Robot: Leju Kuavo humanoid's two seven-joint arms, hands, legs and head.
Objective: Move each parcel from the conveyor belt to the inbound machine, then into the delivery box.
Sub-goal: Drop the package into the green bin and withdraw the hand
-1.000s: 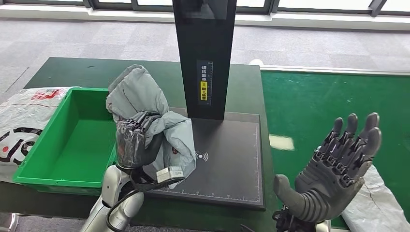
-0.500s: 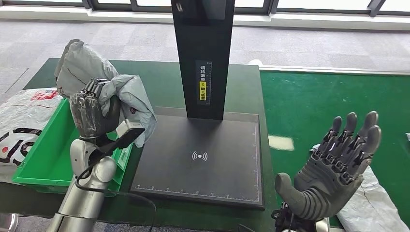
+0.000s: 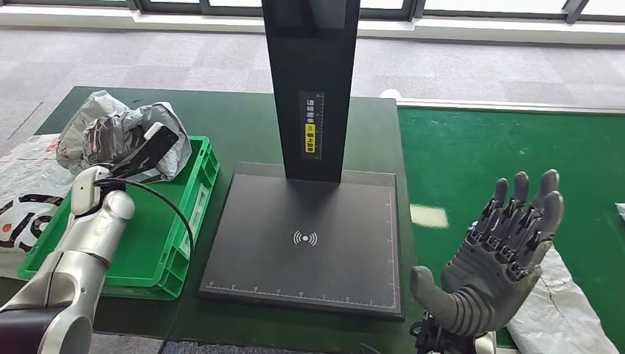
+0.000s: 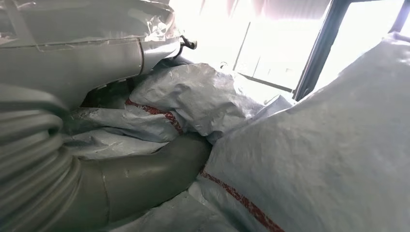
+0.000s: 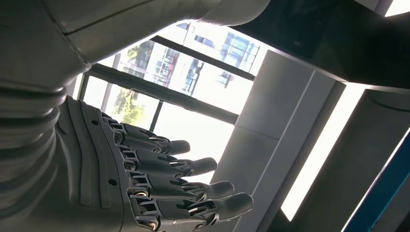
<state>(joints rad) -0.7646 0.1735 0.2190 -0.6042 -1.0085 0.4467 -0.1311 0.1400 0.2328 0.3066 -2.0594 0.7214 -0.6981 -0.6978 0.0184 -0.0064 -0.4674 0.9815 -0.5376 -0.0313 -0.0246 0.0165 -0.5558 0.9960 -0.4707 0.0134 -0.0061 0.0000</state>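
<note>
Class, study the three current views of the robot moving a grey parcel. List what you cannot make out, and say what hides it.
1. Left robot hand: head view, its fingers are buried in the grey parcel.
2. Green box: its far left corner is behind the parcel and arm.
3. Yellow label on the black post: print too small to read.
4. Parcel on the belt: cut off by the picture's edge and the right robot hand.

The crumpled grey plastic parcel [image 3: 110, 133] sits in the left hand [image 3: 110, 144], over the far end of the green plastic delivery box [image 3: 180, 221]. Right of that hand lies the flat black scanner pad [image 3: 309, 243], with the black upright post [image 3: 311, 81] behind it. The right hand [image 3: 501, 273] hangs right of the pad, beside the green conveyor belt [image 3: 479, 162].
</note>
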